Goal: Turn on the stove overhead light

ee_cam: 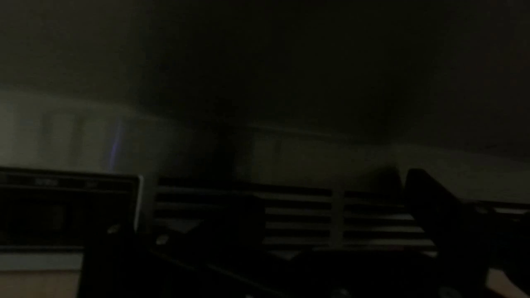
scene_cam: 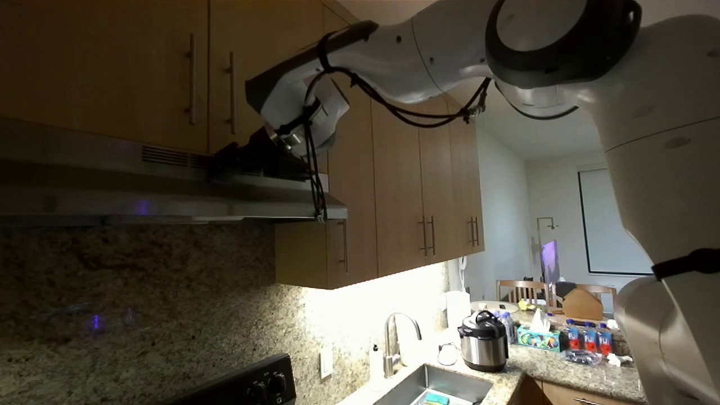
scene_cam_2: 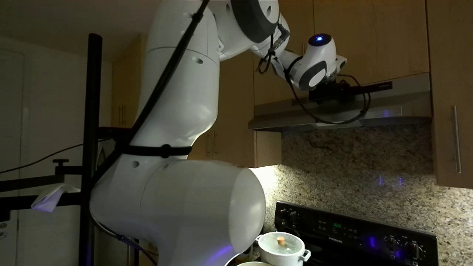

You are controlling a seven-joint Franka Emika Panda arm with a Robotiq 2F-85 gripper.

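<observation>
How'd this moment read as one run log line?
fingers: apart, facing vents | contact: unclear | control strip: beside vents | stove hood: looks unlit

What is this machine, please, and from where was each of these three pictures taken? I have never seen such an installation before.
The big white machine is a robot arm. Two pictures come from cameras standing outside it, in different places. The very dark one is the wrist view, from a camera riding on the arm. There you see the pincer, its black fingers in front of the slotted vents of the steel range hood. The hood's dark control strip is close by. The pincer looks open, with nothing visible between its fingers; whether it touches the hood, I cannot tell.

Lower down, a white lidded pot stands in front of the black stove panel. On the stone counter are a steel cooker, a tissue box and bottles.
</observation>
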